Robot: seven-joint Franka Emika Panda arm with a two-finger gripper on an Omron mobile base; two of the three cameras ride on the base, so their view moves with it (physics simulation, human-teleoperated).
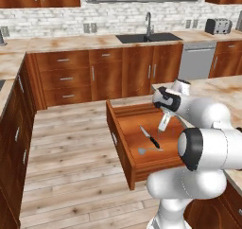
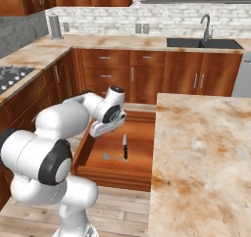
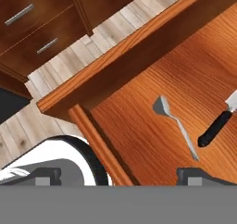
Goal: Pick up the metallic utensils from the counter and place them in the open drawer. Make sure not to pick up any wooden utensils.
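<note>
The drawer (image 1: 121, 143) stands pulled open from the island, a wide red-brown box (image 2: 113, 175). Both metallic utensils lie on its floor: the black-handled knife (image 1: 150, 138) (image 2: 125, 147) (image 3: 214, 128) and, close beside it, the slim grey spoon (image 1: 144, 151) (image 2: 112, 157) (image 3: 175, 122). My gripper (image 1: 163, 124) (image 2: 100, 131) (image 3: 119, 177) hangs over the drawer, above its side wall (image 3: 115, 65), open with nothing between the fingers. The beige marbled counter (image 1: 222, 88) (image 2: 201, 148) lies bare to the right of the drawer. The wooden utensils are out of view.
Along the back wall run red-brown cabinets (image 1: 94, 74) under a narrower countertop with a sink (image 1: 149, 36) (image 2: 206, 42). A dishwasher (image 1: 197, 62) and a toaster (image 1: 217, 26) are at the right, a stove (image 2: 10, 77) at the left. Wood floor (image 1: 71, 152) surrounds the drawer.
</note>
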